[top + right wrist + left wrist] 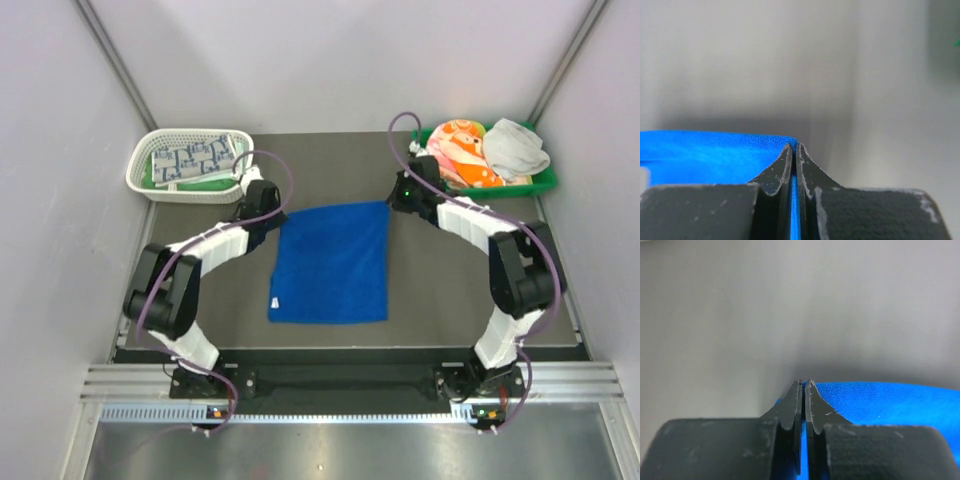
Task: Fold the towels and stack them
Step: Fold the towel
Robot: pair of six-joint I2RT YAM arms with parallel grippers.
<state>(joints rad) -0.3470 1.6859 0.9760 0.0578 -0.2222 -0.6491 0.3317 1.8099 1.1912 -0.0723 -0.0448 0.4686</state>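
- At the middle of the dark table (440, 290), the royal blue towel (330, 262) is spread out with its far edge lifted off the table, its long sides running away from the arm bases.
- On its far left corner the left tool (804, 384) is clamped tight; blue cloth shows in the slit between the fingers.
- On its far right corner the right tool (794, 146) is clamped the same way, a thin blue strip pinched between its fingers.
- Both arms reach forward and bend inward, 1 on each side of the towel.
- At the far left corner of the table, a white mesh basket (140, 172) holds a folded white towel with grey-blue squares (190, 158) lying on a green towel (208, 183).
- At the far right, a green tray (545, 183) holds an orange-pink print towel (462, 150) and a crumpled grey towel (515, 145), the 2 touching.
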